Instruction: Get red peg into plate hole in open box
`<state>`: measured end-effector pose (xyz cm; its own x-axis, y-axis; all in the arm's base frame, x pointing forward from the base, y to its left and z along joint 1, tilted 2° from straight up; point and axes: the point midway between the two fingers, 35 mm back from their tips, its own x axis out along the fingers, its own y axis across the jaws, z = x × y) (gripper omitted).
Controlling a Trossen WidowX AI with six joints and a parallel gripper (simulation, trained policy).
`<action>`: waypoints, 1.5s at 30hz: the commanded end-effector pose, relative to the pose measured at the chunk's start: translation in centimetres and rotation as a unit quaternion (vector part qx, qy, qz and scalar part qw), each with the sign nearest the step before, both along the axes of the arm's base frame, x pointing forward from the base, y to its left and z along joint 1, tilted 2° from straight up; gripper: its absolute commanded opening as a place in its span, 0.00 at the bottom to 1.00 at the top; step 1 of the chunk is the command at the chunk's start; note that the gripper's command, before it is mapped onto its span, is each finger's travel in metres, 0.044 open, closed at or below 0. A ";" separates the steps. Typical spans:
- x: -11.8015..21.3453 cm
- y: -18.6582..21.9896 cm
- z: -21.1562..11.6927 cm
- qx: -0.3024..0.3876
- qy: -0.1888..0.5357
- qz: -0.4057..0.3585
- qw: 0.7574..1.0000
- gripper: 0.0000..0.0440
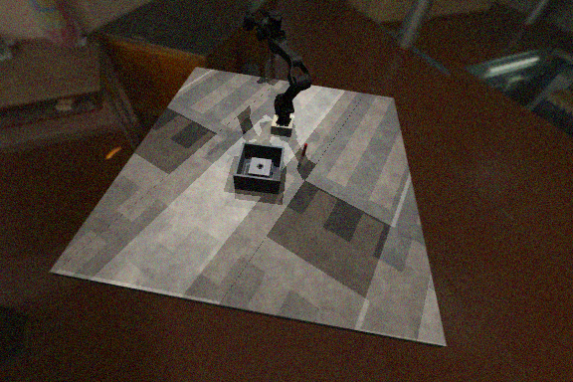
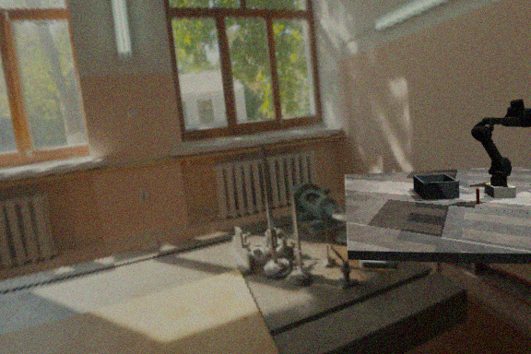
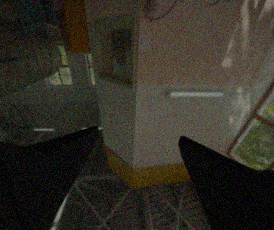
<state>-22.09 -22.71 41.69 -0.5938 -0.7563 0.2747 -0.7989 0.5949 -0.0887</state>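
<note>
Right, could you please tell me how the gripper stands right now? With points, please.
The gripper (image 3: 139,135): open, fingers wide apart, with nothing between them.

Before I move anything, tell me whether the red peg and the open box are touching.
Apart. The exterior view shows bare tabletop between the red peg, standing upright, and the side of the open box.

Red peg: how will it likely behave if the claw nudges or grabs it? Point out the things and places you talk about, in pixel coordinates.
The thin red upright peg (image 1: 304,150) (image 2: 477,195) looks tall for its narrow foot, so a nudge would probably tip it. Its straight, unbent sides suggest it's stiff and should hold shape when gripped. So slim, it's probably light.
</note>
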 end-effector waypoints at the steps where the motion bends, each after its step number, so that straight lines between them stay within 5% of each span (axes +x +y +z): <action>1: 0.1 -0.2 -0.3 -0.003 -0.012 0.006 1.000 0.94; 11: 2.3 -3.8 -4.1 -0.023 -0.167 0.075 0.983 1.00; 22: 5.8 -7.3 -8.5 -0.029 -0.339 0.124 0.932 1.00; 33: 10.9 -9.9 -12.9 -0.019 -0.504 0.141 0.852 1.00; 45: 18.2 -10.9 -17.6 0.007 -0.665 0.116 0.738 1.00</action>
<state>-5.07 -33.54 24.83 -0.2059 -0.8889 -0.4092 -0.1448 0.4412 -0.8856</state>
